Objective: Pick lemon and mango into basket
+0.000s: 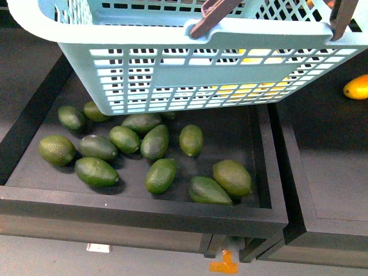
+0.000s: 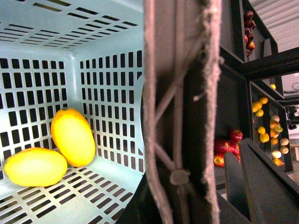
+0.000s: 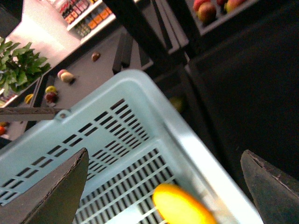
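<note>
**Basket** (image 1: 190,75): turquoise, slotted, raised above the tray, brown handle (image 1: 211,22) up.

**Tray** (image 1: 144,210): black, holds green fruits (image 1: 161,175).

**Mango** (image 2: 72,136): on the basket floor near a corner, touching the lemon.

**Lemon** (image 2: 35,166): on the basket floor beside the mango.

**Right gripper** (image 3: 163,154): fingers spread wide, empty, over the basket rim.

**Left gripper**: close against the handle. Jaws are not distinguishable, so its state cannot be told.

**Progress**: both fruits are inside, so picking is judged complete. At most, setting the basket down remains.

**Views**: only the left wrist view shows both fruits plainly. The front view gives just yellow through the slots, plus the tray. The right wrist view shows one blurred yellow fruit.
</note>
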